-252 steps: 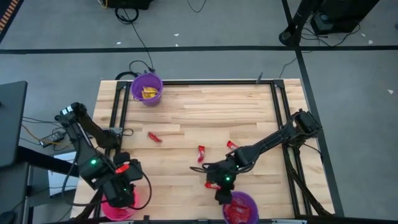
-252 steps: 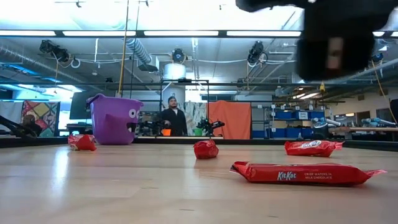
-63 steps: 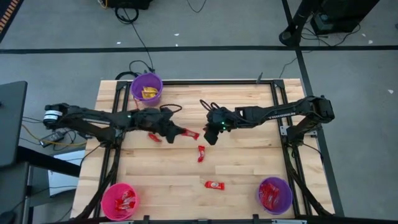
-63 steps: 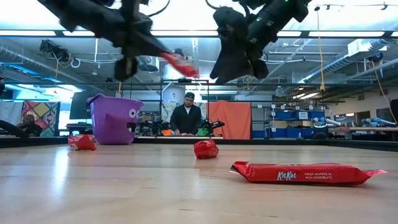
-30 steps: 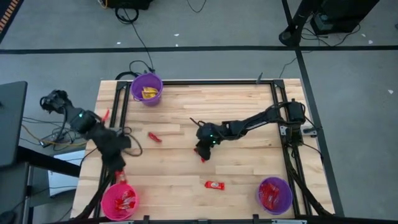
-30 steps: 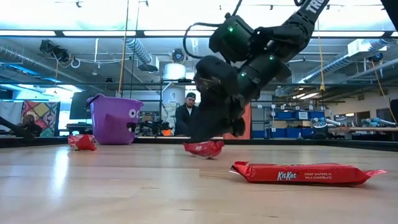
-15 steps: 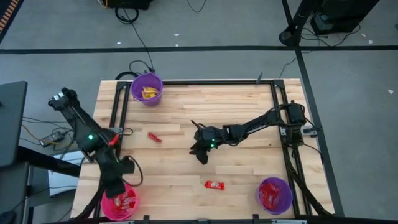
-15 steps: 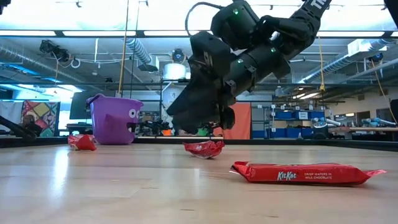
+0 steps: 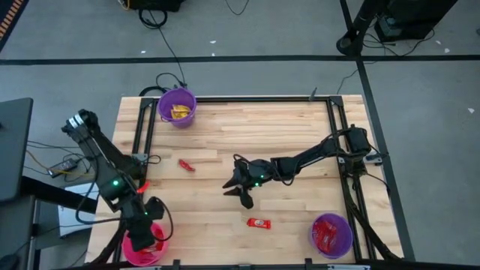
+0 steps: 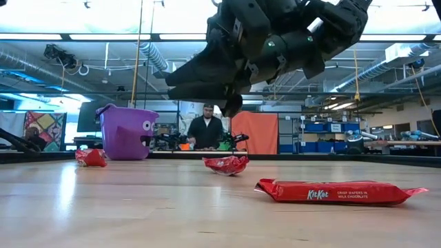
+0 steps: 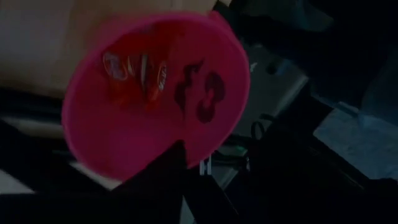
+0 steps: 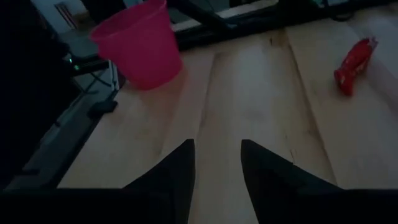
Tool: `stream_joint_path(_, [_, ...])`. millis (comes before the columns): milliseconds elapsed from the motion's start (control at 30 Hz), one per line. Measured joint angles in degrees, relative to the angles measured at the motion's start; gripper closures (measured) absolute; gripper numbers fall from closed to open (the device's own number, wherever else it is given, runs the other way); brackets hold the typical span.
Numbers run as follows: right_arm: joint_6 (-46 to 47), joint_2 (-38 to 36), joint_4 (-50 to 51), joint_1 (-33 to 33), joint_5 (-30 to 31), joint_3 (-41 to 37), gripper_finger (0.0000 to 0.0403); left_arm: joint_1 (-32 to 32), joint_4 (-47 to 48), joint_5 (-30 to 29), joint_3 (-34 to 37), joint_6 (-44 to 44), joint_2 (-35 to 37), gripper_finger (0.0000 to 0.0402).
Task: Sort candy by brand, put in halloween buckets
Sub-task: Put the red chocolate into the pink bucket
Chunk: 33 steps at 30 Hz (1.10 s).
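While my left gripper (image 9: 148, 234) is hovering directly over the hot pink bucket (image 9: 132, 253) at the table's near left corner, I cannot tell whether its fingers are apart; red bars (image 11: 135, 73) are lying inside that bucket. Farther in from the pink bucket, a flat red bar (image 9: 259, 223) is resting on the wood. Beyond it my right gripper (image 9: 237, 192) is hanging above the table with its fingers spread and pinching nothing, and the yellow-filled purple bucket (image 9: 177, 106) is standing farthest away.

A person (image 10: 205, 132) stands behind the wooden table (image 9: 285, 124), beside an orange panel (image 10: 260, 133).
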<state>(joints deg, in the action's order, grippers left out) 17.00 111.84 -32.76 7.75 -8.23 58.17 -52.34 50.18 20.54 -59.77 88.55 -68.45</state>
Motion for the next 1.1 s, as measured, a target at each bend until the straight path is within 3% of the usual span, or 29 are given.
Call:
stream_joint_path(200, [-1.39, 2.89, -3.52, -0.54, -2.17, 4.23, 0.0259, 1.09, 4.04, 2.65, 0.02, 0.64, 0.93, 0.0196])
stream_joint_path(367, [-4.95, 10.29, -1.54, -0.73, -4.77, 14.59, 0.0243, 4.85, 3.28, 1.7, -0.01, 0.72, 1.21, 0.0195])
stream_joint_path(500, [-6.55, 16.33, 3.09, -1.13, -1.82, 23.64, 0.0219, 7.36, 3.32, -0.33, -1.37, 2.79, 1.26, 0.0195])
stream_joint_path(667, [-1.66, 22.09, 14.17, -2.86, 7.36, 32.06, 0.0184, 8.09, 3.58, -11.36, -6.65, 1.09, 1.81, 0.0195])
stream_joint_path(800, [-2.98, 27.0, 25.78, -5.15, 5.2, 39.14, 0.0172, 9.69, 6.83, -22.72, -12.65, -2.02, 2.48, 0.0195])
stream_joint_path(900, [-6.54, 29.35, 27.66, -6.41, 4.43, 42.16, 0.0171, 10.73, 11.77, -27.89, -16.63, -2.41, 2.5, 0.0195])
stream_joint_path(1100, [-12.01, 29.72, 23.13, -8.37, 8.88, 43.25, 0.0171, 11.09, 14.42, -32.59, -18.82, -2.4, 2.47, 0.0195])
